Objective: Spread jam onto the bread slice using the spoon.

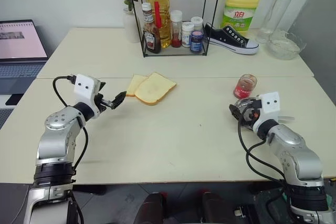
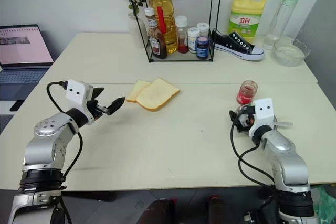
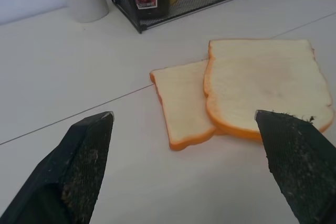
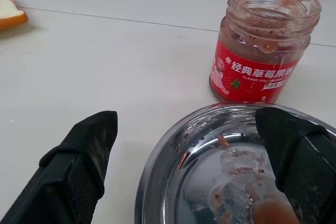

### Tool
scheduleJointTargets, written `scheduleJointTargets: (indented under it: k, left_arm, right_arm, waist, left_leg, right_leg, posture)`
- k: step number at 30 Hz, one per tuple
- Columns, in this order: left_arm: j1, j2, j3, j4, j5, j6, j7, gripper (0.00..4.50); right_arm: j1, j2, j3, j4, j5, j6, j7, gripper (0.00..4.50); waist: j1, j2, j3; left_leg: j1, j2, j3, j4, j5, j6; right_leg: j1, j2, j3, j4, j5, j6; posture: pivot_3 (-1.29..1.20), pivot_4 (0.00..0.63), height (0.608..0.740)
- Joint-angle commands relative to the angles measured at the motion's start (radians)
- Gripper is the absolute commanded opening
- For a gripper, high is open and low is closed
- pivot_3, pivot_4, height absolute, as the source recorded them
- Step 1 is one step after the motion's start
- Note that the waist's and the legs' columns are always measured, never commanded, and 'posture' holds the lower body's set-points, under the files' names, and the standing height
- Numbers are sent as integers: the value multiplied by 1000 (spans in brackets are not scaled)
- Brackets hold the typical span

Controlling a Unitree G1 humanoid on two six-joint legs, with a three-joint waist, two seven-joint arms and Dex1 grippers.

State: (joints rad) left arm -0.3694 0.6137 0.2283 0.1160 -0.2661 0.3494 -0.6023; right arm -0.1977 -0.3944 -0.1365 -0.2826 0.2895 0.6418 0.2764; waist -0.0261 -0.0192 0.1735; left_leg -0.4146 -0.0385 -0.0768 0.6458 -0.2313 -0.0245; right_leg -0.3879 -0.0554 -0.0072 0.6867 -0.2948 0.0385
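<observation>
Steel dish: a round steel dish (image 4: 231,166) sits directly under the right gripper (image 4: 186,145), lower right of the head view; red smears on its floor, and a blurred rounded shape at the bottom edge of the right wrist view that may be the spoon's bowl, though I cannot tell.
Spoon: a thin silver handle (image 1: 286,117) pokes out past the right wrist toward the right edge of the frame, lying roughly level across the picture; its bowl end I cannot make out clearly.
Jam: red paste in a small clear jar (image 1: 245,85), lid off, standing just beyond the dish, right of centre in the head view.
Bread slice: the pale slice (image 1: 155,87) lies centre-left, overlapping a smaller, yellower slice (image 1: 136,84) on its left.
Left gripper: (image 1: 116,100) jaws spread wide, nothing between them, hovering just beside the bread's left edge and pointing toward it.
Right gripper: jaws spread wide, straddling the dish rim, holding nothing.
Key relation: spoon and jar both lie on the right side, close to the right gripper and well apart from the left one; the bread lies across the table, near the left gripper.
Judged next step: the right arm is better placed to pick up the spoon; its handle runs sideways, so the jaws would likely need to close across it.
</observation>
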Motion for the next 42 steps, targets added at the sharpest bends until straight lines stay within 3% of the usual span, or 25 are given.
scheduleJointTargets:
  k: [1, 13, 19, 23, 31, 41, 42]
  left_arm:
    - [9, 22, 11, -48, 1, 13, 4, 4500]
    - [48, 73, 51, -141, -130, 122, -117, 4500]
    - [-21, 116, -59, -147, -104, 106, -218, 4500]
    - [-163, 54, -226, 0, 35, -37, -239, 4500]
    - [-291, -52, -355, 350, 213, -331, -210, 4500]
    - [-429, -128, -373, 708, 341, -579, -73, 4500]
    - [-442, -134, -366, 733, 336, -595, -76, 4313]
  right_arm:
    - [-18, -7, -8, -52, 6, -1, 6, 4475]
    - [-10, -67, 38, -212, 104, 107, 138, 4475]
    - [-74, -90, 67, -260, 279, 192, 282, 4475]
    - [-139, -69, 105, -201, 286, 178, 302, 4475]
    - [-141, -30, 143, -230, 265, 172, 238, 4475]
    - [-59, -30, 113, -340, 276, 204, 145, 4475]
    - [-56, -32, 108, -346, 278, 206, 139, 4492]
  waist:
    - [0, 0, 0]
    - [0, 0, 0]
    - [1, 0, 0]
    - [12, -1, 0]
    - [-1, -1, 0]
    - [-1, -1, 0]
    - [-1, -1, 0]
  left_leg:
    - [0, 0, 0, 0, 0, 0]
    - [0, 0, 0, 0, 0, 0]
    - [0, 0, -1, 0, 0, 0]
    - [0, -1, -2, 1, 0, 0]
    - [-1, -1, -1, 0, 0, 0]
    - [-2, -1, -1, 1, 0, 0]
    - [-2, -1, -1, 1, 0, 0]
  right_leg:
    - [0, 0, 0, 0, 0, 0]
    - [0, 0, 0, 0, 0, 0]
    - [0, 0, -1, 0, 0, 0]
    - [2, 0, -3, -1, 0, 0]
    - [0, 0, -1, -3, 0, 0]
    - [0, 0, -2, -2, 0, 0]
    - [0, 0, -2, -1, 0, 0]
  posture:
    - [0, 150, 740]
    - [0, 150, 740]
    - [0, 150, 740]
    - [0, 150, 740]
    - [0, 150, 740]
    - [0, 150, 740]
    - [0, 150, 740]
